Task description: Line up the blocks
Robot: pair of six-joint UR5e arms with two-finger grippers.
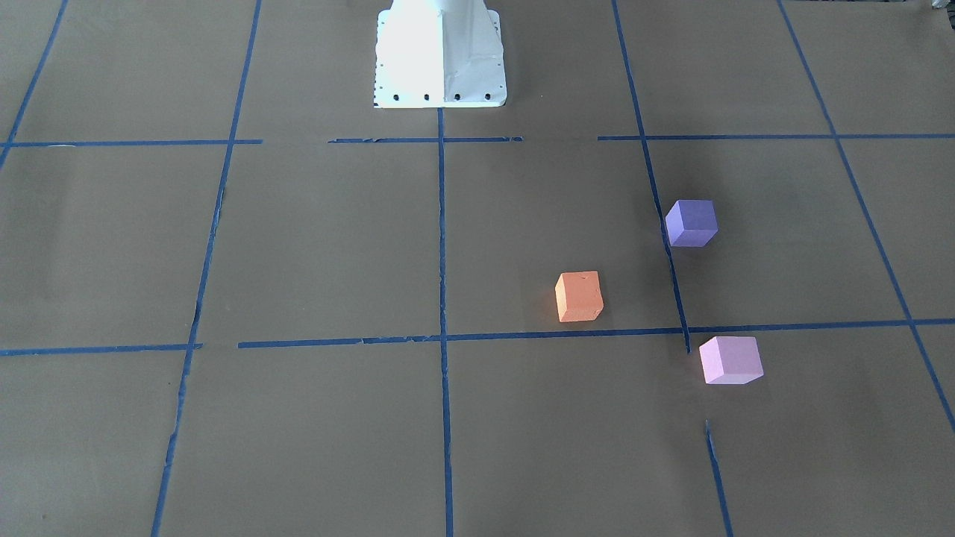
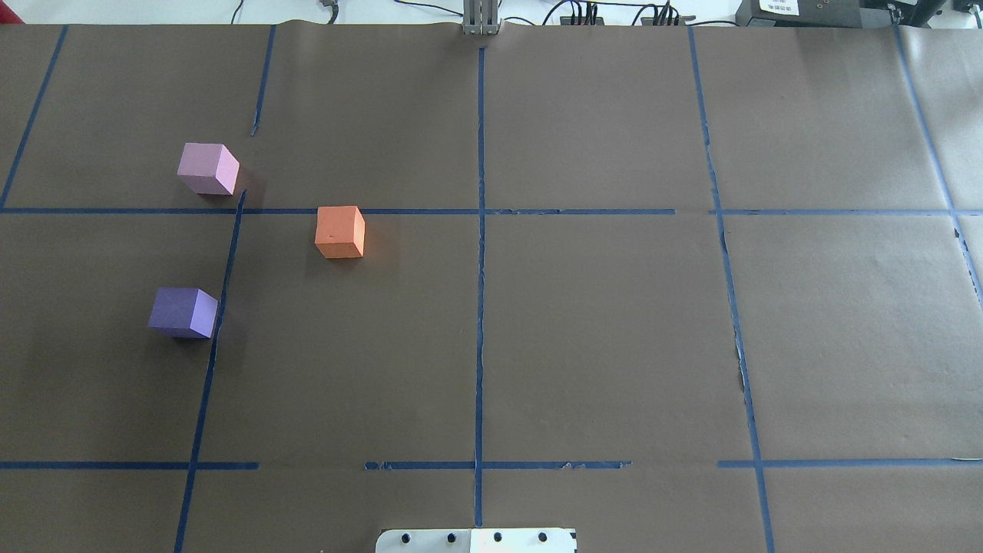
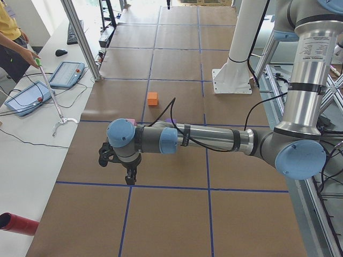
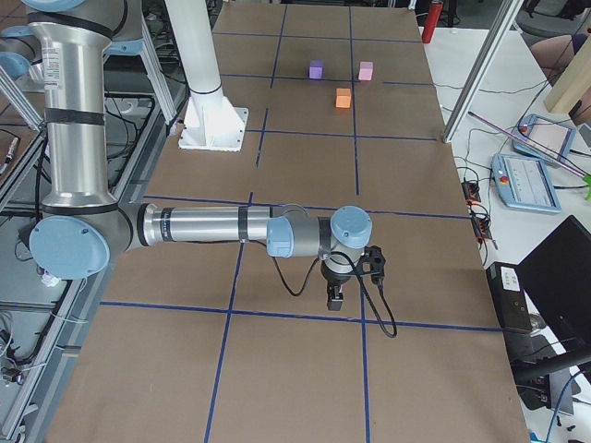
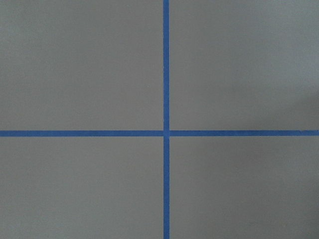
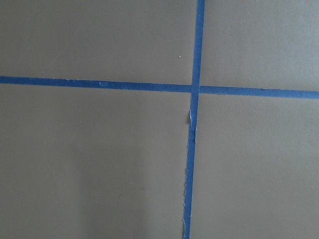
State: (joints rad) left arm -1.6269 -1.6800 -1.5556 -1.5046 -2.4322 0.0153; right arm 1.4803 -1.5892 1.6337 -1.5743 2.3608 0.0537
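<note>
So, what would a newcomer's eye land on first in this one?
Three bright cubes stand apart in a loose triangle on the robot's left half of the brown table: the orange block, the purple block nearest the robot, the pink block farthest out. The left arm and right arm both reach out well above bare paper, away from them.

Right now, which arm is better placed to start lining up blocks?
Likely left: the orange block, purple block and pink block all lie on the table's left half; the right tool hangs far off at the other end.
</note>
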